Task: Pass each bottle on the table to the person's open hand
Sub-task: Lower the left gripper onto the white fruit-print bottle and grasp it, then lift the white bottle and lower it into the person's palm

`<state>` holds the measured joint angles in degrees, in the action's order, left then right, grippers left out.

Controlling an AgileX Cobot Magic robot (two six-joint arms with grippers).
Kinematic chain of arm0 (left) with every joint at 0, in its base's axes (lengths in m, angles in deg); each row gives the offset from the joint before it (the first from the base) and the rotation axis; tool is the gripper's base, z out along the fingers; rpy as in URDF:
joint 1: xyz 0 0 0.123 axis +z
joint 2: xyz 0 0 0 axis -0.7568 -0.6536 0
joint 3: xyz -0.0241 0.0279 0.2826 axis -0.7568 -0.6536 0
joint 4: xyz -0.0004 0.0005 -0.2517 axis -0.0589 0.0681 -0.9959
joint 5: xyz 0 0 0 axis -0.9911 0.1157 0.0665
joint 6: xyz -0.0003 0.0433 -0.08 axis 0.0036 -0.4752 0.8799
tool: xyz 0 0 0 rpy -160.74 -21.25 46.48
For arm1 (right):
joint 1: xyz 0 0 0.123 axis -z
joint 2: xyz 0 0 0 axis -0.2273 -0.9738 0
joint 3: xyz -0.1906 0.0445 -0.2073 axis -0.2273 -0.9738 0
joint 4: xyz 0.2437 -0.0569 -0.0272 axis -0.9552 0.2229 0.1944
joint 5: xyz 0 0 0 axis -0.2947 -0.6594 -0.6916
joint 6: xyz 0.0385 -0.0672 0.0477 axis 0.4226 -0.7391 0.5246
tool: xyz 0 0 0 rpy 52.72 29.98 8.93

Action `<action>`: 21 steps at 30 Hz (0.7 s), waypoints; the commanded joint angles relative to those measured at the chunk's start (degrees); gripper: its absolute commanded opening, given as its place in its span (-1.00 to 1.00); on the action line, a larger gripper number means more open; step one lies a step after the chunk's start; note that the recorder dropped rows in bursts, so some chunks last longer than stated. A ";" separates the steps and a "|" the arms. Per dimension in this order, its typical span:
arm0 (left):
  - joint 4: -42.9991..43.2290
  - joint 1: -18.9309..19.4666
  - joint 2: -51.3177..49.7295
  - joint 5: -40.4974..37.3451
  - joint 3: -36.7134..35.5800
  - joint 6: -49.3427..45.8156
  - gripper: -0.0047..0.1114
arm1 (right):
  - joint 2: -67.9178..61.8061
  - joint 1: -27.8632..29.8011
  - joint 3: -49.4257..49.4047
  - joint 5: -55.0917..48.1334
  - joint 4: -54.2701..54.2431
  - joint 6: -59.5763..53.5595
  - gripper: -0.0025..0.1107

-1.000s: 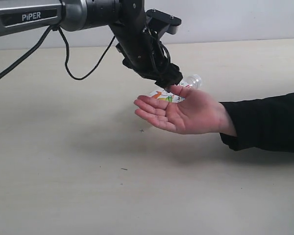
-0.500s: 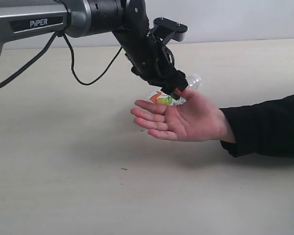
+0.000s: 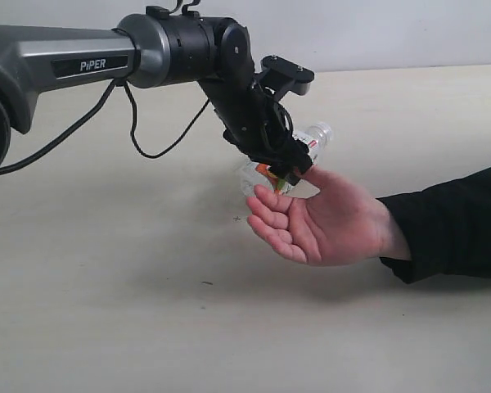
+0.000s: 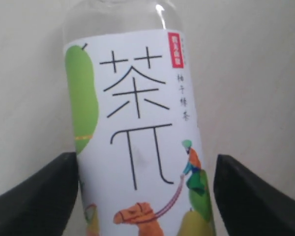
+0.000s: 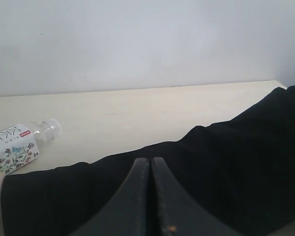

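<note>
— Plastic in your grip?
— Not yet. Arm angled down, my left gripper (image 3: 288, 168) is open around the fruit-print bottle (image 3: 313, 139) lying on the table behind the person's open hand (image 3: 319, 221). My right gripper (image 5: 150, 162) is pressed closed.

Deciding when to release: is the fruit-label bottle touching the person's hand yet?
Cannot tell. In the exterior view the bottle, between the left gripper's open fingers, overlaps the hand at its fingertips; neither contact nor gap shows.

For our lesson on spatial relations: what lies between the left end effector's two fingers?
The fruit-print bottle lies in that gap, seen in the left wrist view, with a finger at each side.
</note>
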<state>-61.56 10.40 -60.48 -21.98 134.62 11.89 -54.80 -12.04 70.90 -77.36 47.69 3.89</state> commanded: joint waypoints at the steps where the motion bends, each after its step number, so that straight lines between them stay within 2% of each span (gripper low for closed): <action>1: -0.36 -0.08 -0.15 0.39 0.24 -0.22 0.08 | 0.37 0.27 -0.26 0.48 0.10 0.09 -0.95; 2: -0.36 -0.08 -0.15 0.39 0.24 -0.22 -0.03 | 0.37 0.27 -0.26 0.48 0.10 0.09 -0.95; 7: -0.36 0.03 0.11 0.39 0.24 -0.11 -0.91 | 0.37 0.27 -0.26 0.48 0.10 0.09 -0.95; 17: 4.35 0.03 7.60 0.66 0.24 5.36 -0.92 | 0.37 0.27 -0.26 0.48 0.10 0.09 -0.95; 21: 4.59 0.03 11.36 -1.55 0.24 5.84 -0.92 | 0.37 0.27 -0.26 0.48 0.10 0.09 -0.95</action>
<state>-57.48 10.40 -51.88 -22.24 134.62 16.56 -54.80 -12.04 70.90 -77.36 47.69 3.89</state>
